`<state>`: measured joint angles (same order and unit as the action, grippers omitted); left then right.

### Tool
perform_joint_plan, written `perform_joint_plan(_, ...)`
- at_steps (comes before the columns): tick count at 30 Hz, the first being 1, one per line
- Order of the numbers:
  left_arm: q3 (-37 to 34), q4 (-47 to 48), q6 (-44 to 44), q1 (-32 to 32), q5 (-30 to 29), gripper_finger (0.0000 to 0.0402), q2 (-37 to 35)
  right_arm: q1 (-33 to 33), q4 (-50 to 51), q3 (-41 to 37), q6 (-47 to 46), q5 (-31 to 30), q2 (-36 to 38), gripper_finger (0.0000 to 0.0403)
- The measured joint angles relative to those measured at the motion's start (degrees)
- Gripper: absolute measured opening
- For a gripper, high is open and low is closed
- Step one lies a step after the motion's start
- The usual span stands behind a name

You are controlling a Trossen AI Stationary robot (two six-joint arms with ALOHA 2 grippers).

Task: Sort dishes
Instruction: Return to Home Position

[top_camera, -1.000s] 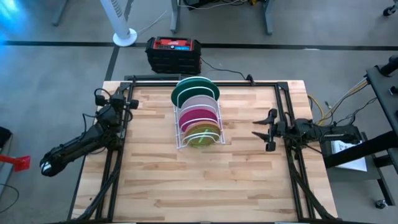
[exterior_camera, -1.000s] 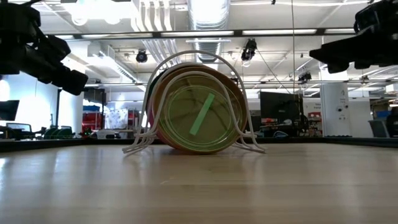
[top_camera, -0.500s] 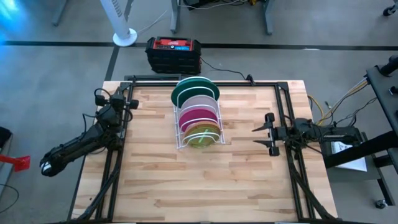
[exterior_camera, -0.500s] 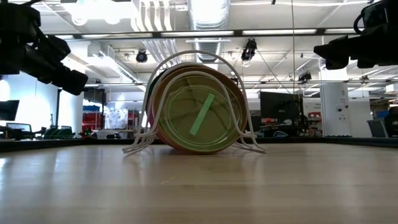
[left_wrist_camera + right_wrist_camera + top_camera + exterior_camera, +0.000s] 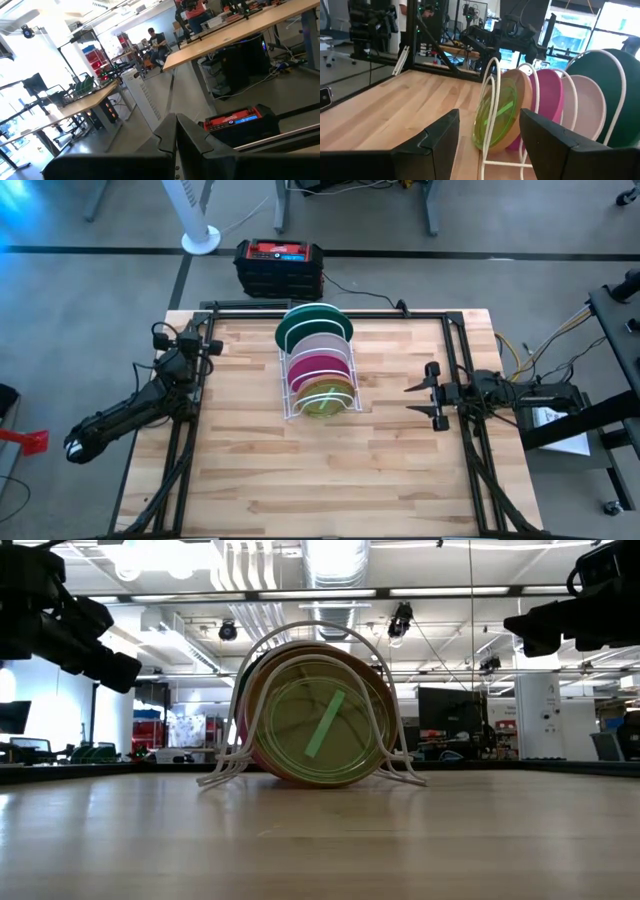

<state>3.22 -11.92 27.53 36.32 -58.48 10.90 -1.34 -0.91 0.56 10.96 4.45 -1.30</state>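
Rack (image 5: 287,385), mid-bench (image 5: 300,470), five plates upright: lime plate (image 5: 322,406) nearest, then brown (image 5: 323,391), pink (image 5: 318,366), white (image 5: 318,344), green (image 5: 312,321) farthest. Right gripper (image 5: 425,395): wide, empty, at the bench's right edge. Left gripper (image 5: 207,344): fingers together, empty, at the far left corner.

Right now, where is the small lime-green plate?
In the high view, the lime-green plate stands on edge in the white dish rack at the middle of the table, in the front-most slot, just ahead of the brown plate.
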Motion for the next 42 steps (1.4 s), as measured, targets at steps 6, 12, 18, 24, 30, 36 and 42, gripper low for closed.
perform_joint_plan(6,-0.02,0.00,0.00,0.00,0.00,0.0000,0.00,0.00,-0.02,0.00,-0.99,-0.02,0.02,0.0199)
perform_joint_plan(12,-0.02,-0.01,0.00,0.00,-0.01,0.0000,0.00,0.00,-0.02,0.00,-0.59,-0.02,0.00,0.0199)
perform_joint_plan(18,-0.02,0.00,0.00,0.00,0.00,0.0000,0.00,0.00,-0.02,0.00,-0.57,-0.02,0.00,0.0199)
perform_joint_plan(24,-0.02,0.00,0.00,0.00,0.00,0.0000,0.00,0.00,-0.02,0.00,-0.55,-0.02,0.00,0.0199)
perform_joint_plan(30,-0.02,0.00,0.00,0.00,-0.02,0.0000,0.00,-0.02,-0.02,0.00,-0.53,-0.02,0.00,0.0199)
perform_joint_plan(36,-0.02,0.00,0.00,0.00,-0.01,0.0000,0.00,0.00,-0.02,0.00,-0.51,-0.02,0.00,0.0199)
perform_joint_plan(42,-0.02,0.00,0.01,0.00,-0.01,0.0000,0.00,-0.02,-0.02,0.00,-0.48,-0.02,-0.01,0.0199)
